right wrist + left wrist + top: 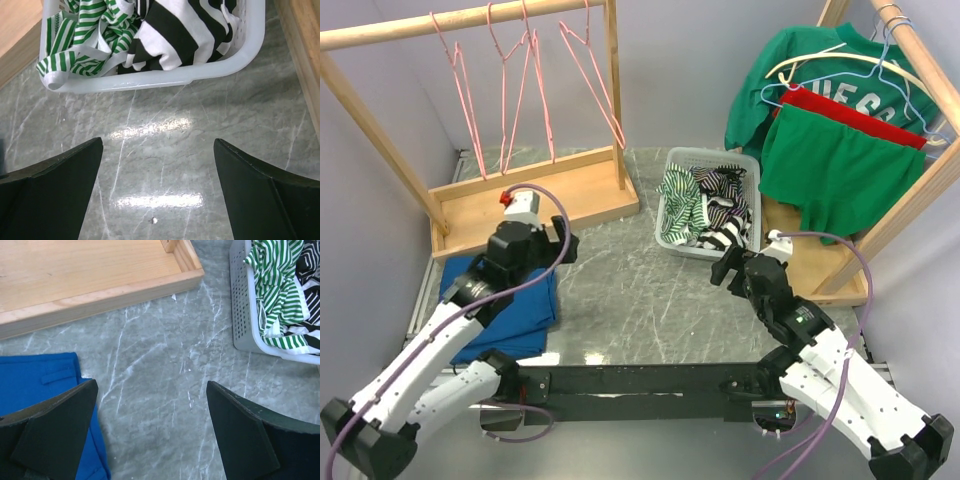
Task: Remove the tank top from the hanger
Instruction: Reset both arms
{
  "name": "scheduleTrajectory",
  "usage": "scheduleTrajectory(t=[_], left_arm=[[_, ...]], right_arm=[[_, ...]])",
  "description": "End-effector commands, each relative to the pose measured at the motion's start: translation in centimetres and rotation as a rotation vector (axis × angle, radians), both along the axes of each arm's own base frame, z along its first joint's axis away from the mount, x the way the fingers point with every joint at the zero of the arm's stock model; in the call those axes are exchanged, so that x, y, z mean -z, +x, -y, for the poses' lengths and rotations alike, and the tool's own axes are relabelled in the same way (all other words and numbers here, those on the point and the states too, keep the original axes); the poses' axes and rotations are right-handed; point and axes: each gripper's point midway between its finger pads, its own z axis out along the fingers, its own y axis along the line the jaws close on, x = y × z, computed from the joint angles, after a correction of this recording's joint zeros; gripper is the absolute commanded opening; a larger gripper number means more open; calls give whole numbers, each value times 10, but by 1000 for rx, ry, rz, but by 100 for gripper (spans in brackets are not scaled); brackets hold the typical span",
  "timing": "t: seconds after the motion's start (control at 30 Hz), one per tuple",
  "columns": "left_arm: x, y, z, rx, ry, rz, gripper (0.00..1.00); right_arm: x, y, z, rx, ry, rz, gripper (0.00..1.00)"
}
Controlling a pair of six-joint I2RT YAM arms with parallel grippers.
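At the far left, a wooden rack (535, 195) carrying bare pink wire hangers (520, 80) is seen. In front of it, a folded blue garment (525, 310) is laid on the marbled table (640, 290). The left gripper (151, 386) is held above the table just beside that garment's edge, its fingers spread apart and nothing between them.

In the middle, a white basket (200, 75) is filled with green-striped and black-striped clothes (165, 35). The right gripper (158, 142) is held low over the table just in front of the basket, its fingers likewise spread and nothing grasped.

At the right, a second rack (930, 190) is hung with garments. White letters are printed on the green sweatshirt (790, 60) at the back; they are partly covered and cannot be read with certainty. The green piece in front is taken to be the tank top (840, 170); it is hung on its hanger beyond and to the right of the right gripper, well apart from it and untouched.
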Motion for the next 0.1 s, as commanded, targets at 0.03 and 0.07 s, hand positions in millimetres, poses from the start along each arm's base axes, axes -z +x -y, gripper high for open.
scheduleTrajectory(t=[0.03, 0.07], left_arm=[[-23, 10, 19, -27, -47, 90, 96], [-22, 11, 20, -28, -48, 92, 96]], right_arm=[[-7, 7, 9, 36, -37, 56, 100], [-9, 8, 14, 67, -42, 69, 100]])
